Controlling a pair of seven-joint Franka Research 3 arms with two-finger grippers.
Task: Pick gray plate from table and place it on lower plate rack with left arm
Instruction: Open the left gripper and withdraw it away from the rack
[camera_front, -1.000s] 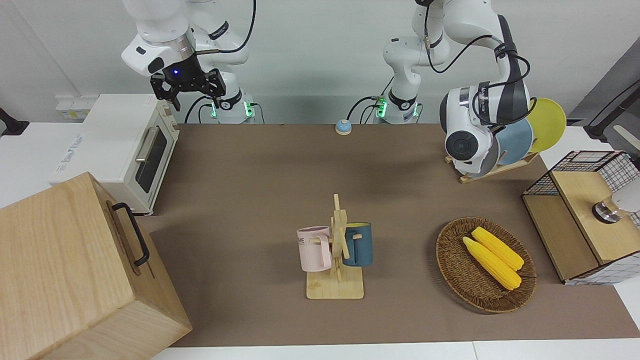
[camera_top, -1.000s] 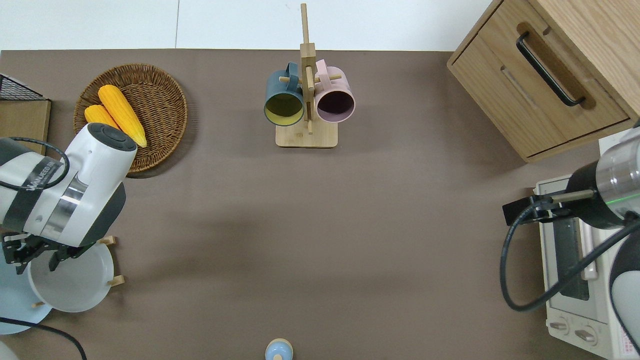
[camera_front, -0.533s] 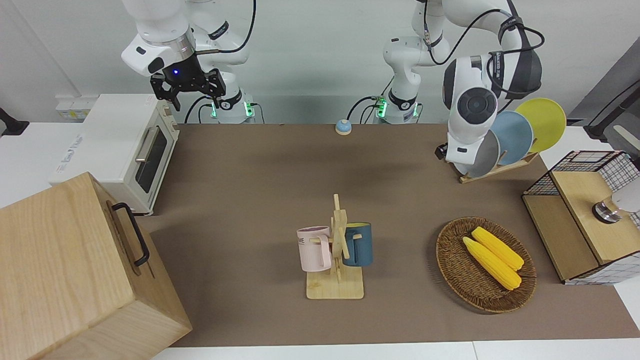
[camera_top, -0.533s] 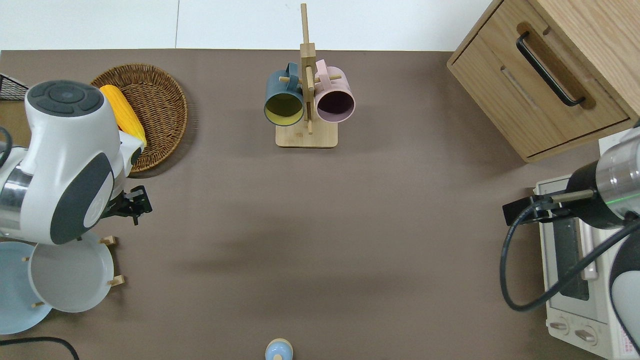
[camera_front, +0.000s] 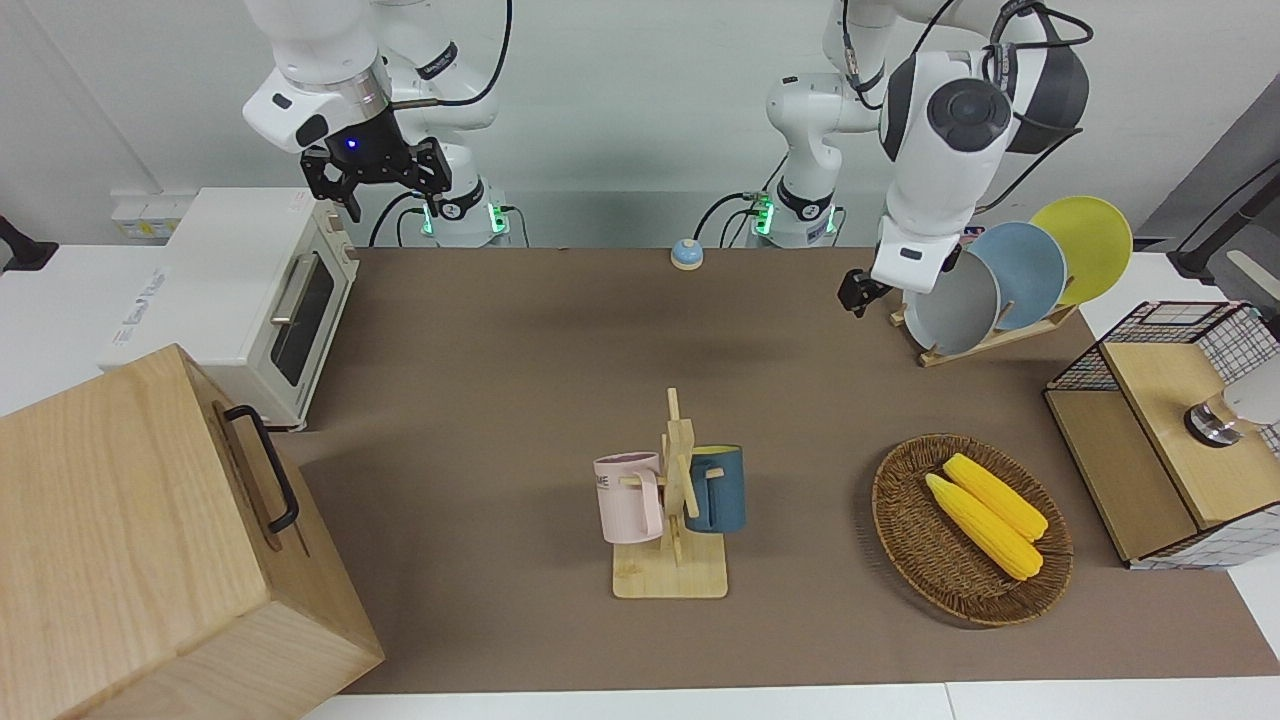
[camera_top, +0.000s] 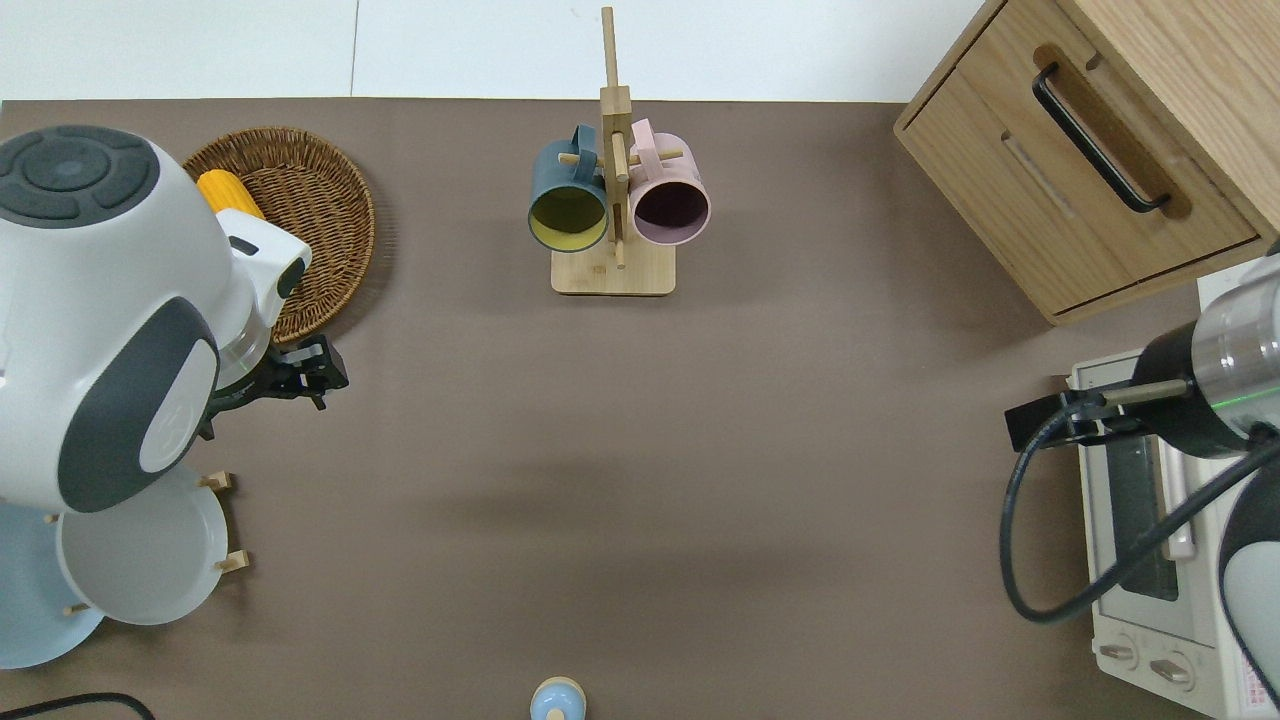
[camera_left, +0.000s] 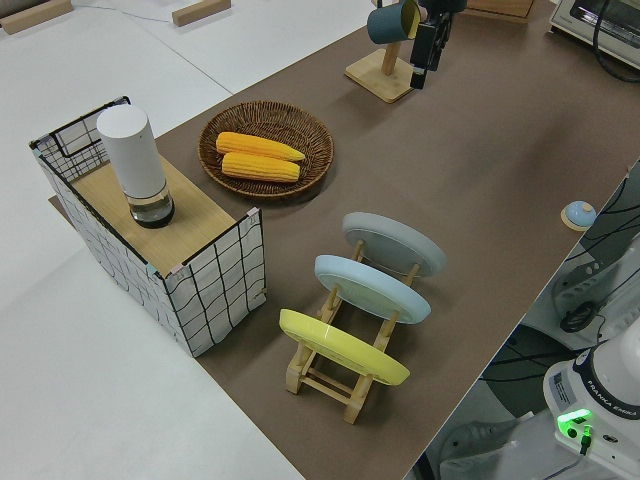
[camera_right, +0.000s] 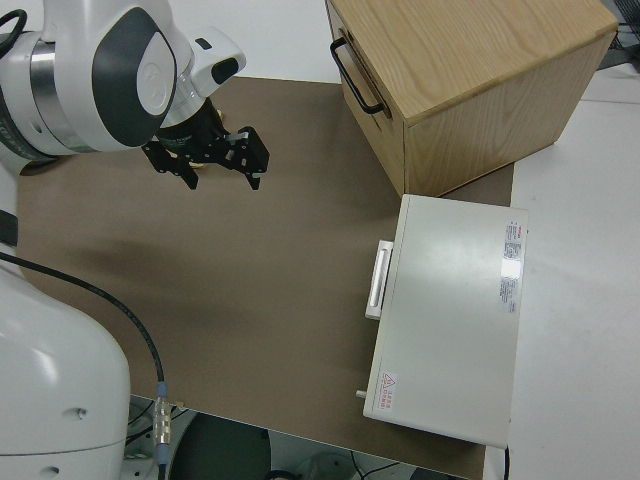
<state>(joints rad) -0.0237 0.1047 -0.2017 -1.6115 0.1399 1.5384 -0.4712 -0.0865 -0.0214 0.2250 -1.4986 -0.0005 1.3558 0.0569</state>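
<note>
The gray plate (camera_front: 952, 303) stands tilted in the end slot of the lower plate rack (camera_front: 1003, 334), the slot toward the table's middle. It also shows in the overhead view (camera_top: 140, 555) and the left side view (camera_left: 393, 243). My left gripper (camera_front: 852, 293) is open and empty, up in the air. In the overhead view it (camera_top: 312, 368) is over bare mat between the rack (camera_top: 232, 562) and the wicker basket. It is apart from the plate. My right arm is parked, its gripper (camera_front: 375, 180) open.
A blue plate (camera_front: 1025, 272) and a yellow plate (camera_front: 1085, 245) fill the rack's other slots. A wicker basket (camera_front: 905, 545) holds corn. A mug stand (camera_front: 675, 500), wooden cabinet (camera_front: 140, 540), toaster oven (camera_front: 240, 300), wire crate (camera_front: 1170, 430) and small blue bell (camera_front: 686, 253) stand on the table.
My left gripper has let go of the gray plate, risen and swung away from the rack toward the table's middle. The plate stays in its slot. The right arm has not moved.
</note>
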